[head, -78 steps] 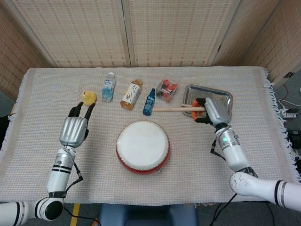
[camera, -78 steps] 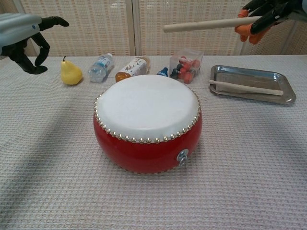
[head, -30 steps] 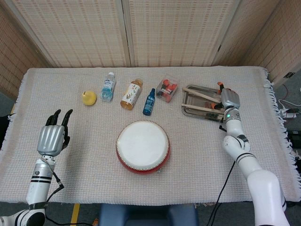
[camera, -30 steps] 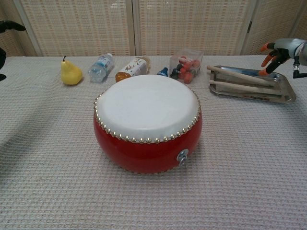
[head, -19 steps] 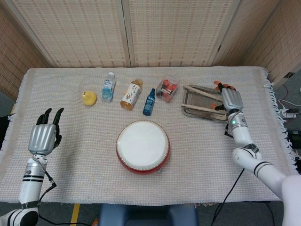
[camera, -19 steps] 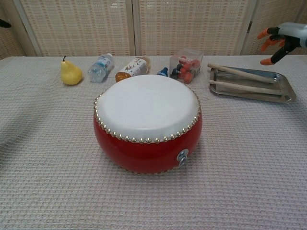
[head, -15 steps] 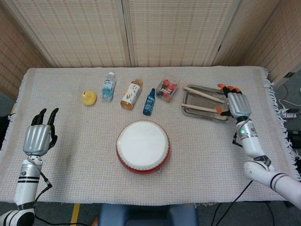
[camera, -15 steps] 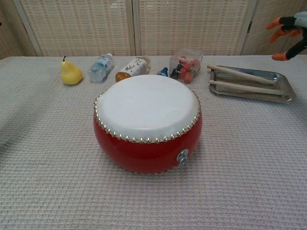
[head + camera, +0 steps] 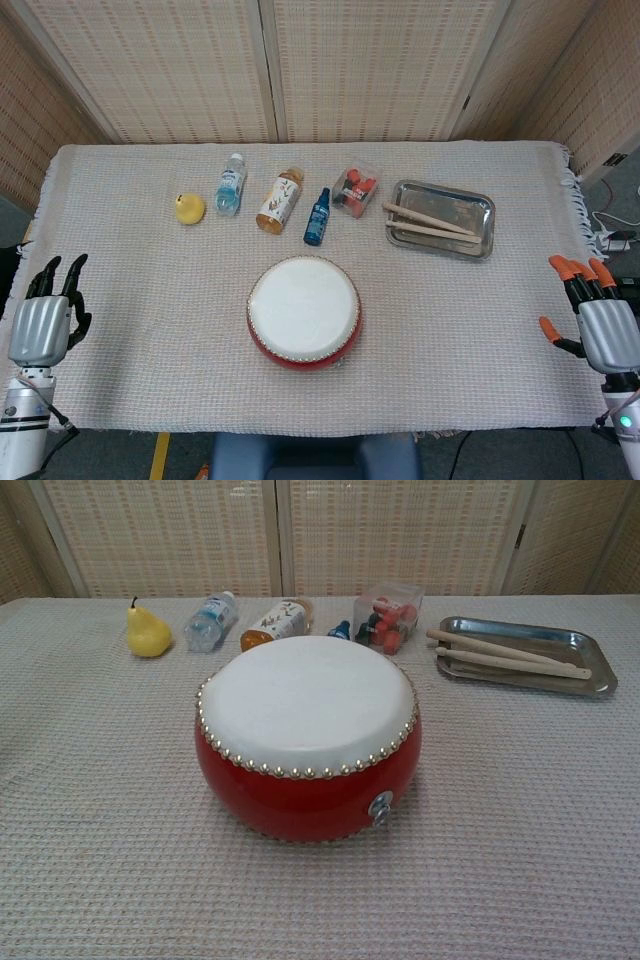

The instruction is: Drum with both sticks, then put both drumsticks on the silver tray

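Site: staged test room, I judge.
Backdrop: woven folding screens [image 9: 270,65].
Counter: cloth-covered counter [image 9: 480,330]; cables [image 9: 612,238] on floor.

Both drumsticks [image 9: 428,222] are lying in the silver tray [image 9: 478,222] at the back right, side by side, their left ends poking out over the rim. The red drum [image 9: 304,312] sits in the middle of the worktop [image 9: 450,330]. Left hand [image 9: 40,324] and right hand [image 9: 600,331] are out at opposite edges — fingers spread, holding nothing. Behind the drum there's a row — pear [image 9: 189,207], two bottles lying down, a small blue bottle [image 9: 318,216], a clear box [image 9: 356,189].
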You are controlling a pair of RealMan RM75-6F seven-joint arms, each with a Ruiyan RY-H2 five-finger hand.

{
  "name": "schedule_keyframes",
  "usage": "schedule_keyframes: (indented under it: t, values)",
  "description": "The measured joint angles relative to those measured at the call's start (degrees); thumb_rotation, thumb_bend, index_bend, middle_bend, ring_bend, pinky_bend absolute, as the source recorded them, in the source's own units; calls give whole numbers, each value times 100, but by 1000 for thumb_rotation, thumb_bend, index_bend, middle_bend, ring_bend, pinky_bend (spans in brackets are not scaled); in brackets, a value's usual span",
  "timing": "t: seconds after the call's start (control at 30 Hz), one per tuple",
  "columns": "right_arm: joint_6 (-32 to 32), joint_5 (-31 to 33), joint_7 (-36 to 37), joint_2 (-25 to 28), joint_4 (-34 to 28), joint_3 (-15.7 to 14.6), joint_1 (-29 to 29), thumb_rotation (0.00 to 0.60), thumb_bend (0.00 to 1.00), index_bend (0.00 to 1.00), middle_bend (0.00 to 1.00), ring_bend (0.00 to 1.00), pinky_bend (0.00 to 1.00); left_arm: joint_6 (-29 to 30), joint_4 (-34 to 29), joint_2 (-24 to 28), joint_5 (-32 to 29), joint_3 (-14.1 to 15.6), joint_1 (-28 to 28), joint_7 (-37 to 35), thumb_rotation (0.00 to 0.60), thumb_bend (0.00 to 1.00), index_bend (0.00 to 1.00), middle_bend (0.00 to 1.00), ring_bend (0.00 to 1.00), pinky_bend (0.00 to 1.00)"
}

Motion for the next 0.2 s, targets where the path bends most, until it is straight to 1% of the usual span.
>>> schedule_keyframes:
  t: [0.1, 0.2]
  values:
    - [277, -258, 37, 31, -126, -228, -302, 600, 318, 0, 79, 0, 0, 202, -65, -2, 225, 146, 205, -11, 600, 297, 0, 0, 0, 143]
    - [349, -343, 21, 77, -332, -351, -469, 600, 319, 0, 76, 0, 0, 340, -119, -19, 420, 280, 389, 6, 600, 298, 0, 0, 0, 142]
